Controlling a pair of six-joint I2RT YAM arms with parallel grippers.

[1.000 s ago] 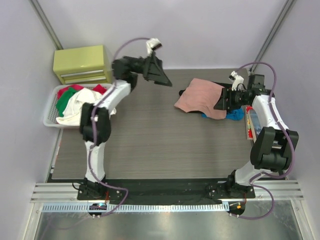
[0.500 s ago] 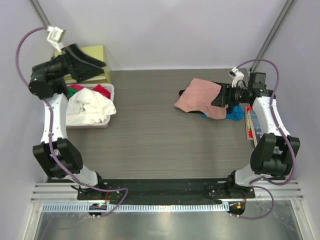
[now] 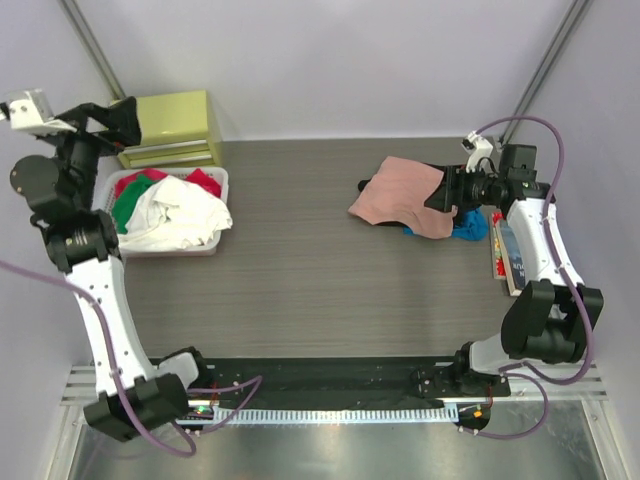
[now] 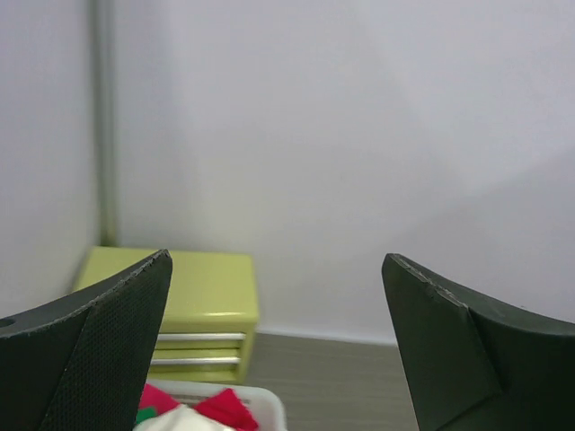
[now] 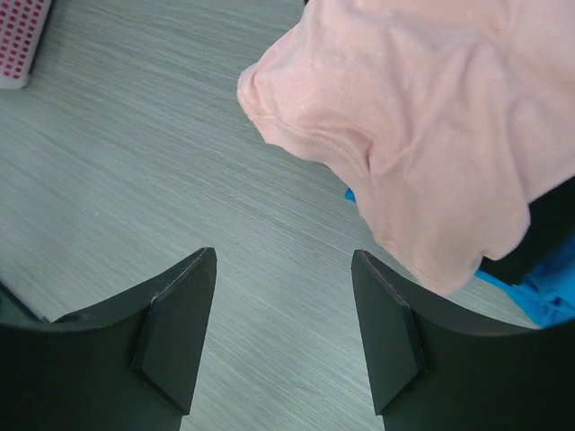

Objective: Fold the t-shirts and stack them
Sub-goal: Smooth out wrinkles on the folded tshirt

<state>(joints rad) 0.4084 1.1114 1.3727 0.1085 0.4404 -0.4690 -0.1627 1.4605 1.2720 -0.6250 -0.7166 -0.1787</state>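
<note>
Salmon-pink t-shirt (image 5: pixel 422 135) just beyond right claw (image 5: pixel 283 265), jaws parted midway, nothing between them.

Robotics lab cell: white panels (image 3: pixel 350 70) and metal posts (image 3: pixel 88 40) enclose a table (image 3: pixel 300 290) (two arms (image 3: pixel 102 300) bolted at its near edge).

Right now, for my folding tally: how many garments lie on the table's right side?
3: a salmon-pink cloth t-shirt on top, a black cloth garment under it, a blue cloth garment showing beneath. More may be hidden.
</note>
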